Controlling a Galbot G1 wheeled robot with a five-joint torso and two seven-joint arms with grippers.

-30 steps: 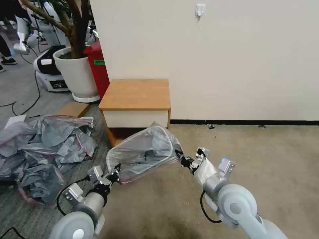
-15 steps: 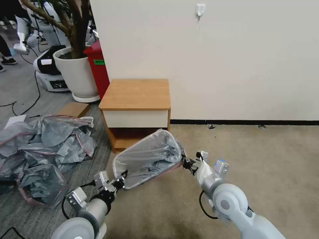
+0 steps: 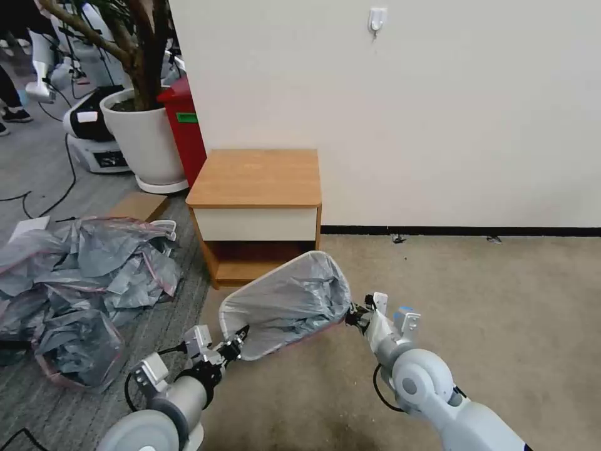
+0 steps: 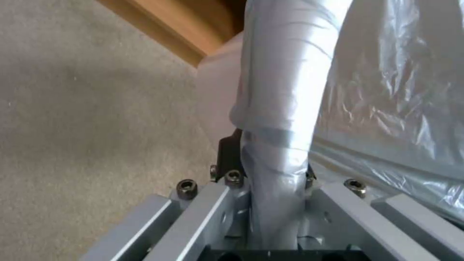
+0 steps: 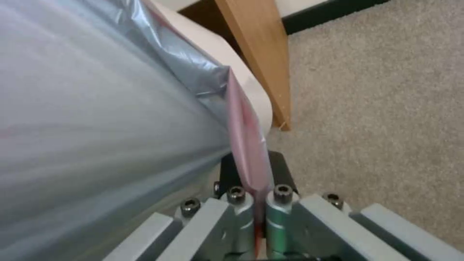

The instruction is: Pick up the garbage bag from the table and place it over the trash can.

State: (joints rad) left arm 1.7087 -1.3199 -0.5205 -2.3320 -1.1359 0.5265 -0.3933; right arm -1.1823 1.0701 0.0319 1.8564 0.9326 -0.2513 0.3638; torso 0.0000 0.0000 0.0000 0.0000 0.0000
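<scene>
The grey translucent garbage bag (image 3: 285,300) is stretched open between my two grippers, low in front of the table (image 3: 256,178). My left gripper (image 3: 240,341) is shut on the bag's near-left edge, also seen in the left wrist view, where the left gripper (image 4: 263,170) clamps the trash can's bag-covered rim. My right gripper (image 3: 352,317) is shut on the right edge; the right wrist view shows the right gripper (image 5: 251,181) pinching the bag's (image 5: 96,108) pink-red band. The cream trash can (image 5: 251,94) sits under the bag, its wall (image 4: 215,98) against the cabinet's foot.
A big heap of grey bags (image 3: 81,282) lies on the floor to the left. Behind it stand a white plant pot (image 3: 144,138) and a tall red bin (image 3: 184,125). The wall runs behind the cabinet. Open beige carpet (image 3: 488,300) lies to the right.
My right gripper has moved down and my left gripper sideways, with the bag held taut. The bag's open mouth now sits lower and clear of the cabinet's drawer front.
</scene>
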